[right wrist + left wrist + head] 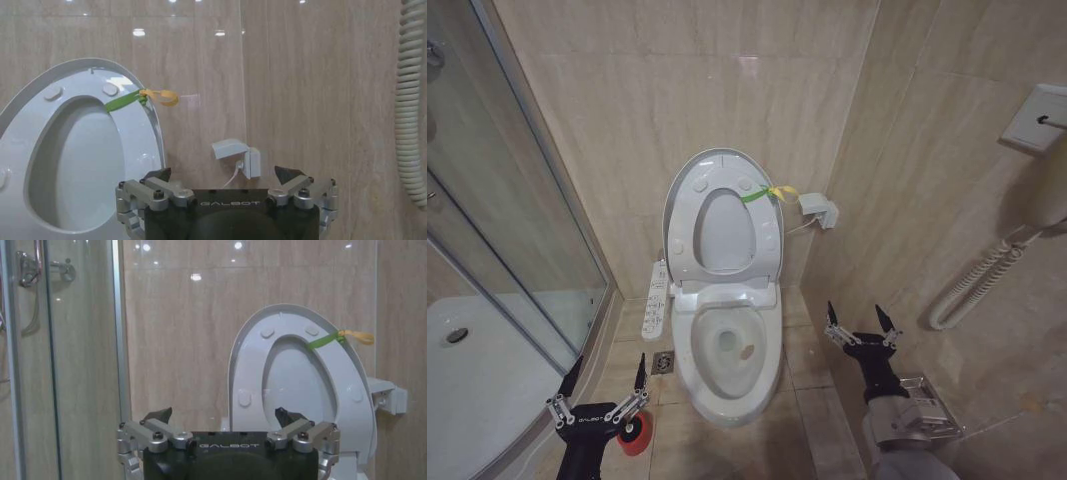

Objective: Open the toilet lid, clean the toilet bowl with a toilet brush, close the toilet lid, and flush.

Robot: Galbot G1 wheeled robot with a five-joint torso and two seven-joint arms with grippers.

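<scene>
Lid-opening step looking finished: toilet lid [724, 170] and seat ring standing upright against the wall behind the toilet bowl [727, 352], strap loop [772, 193] hanging at the rim. Cleaning step apparently coming up. Left gripper [607, 378] hovering left of the bowl, fingers spread and empty, just above the red cup holder [636, 434]; brush handle hard to make out. Right gripper [859, 323] waiting right of the bowl, likewise spread, holding nothing. Next, probably: lowering toward the holder, closing on the brush.

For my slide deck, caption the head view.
Toilet lid raised, bowl exposed; both grippers, left and right, open.
</scene>
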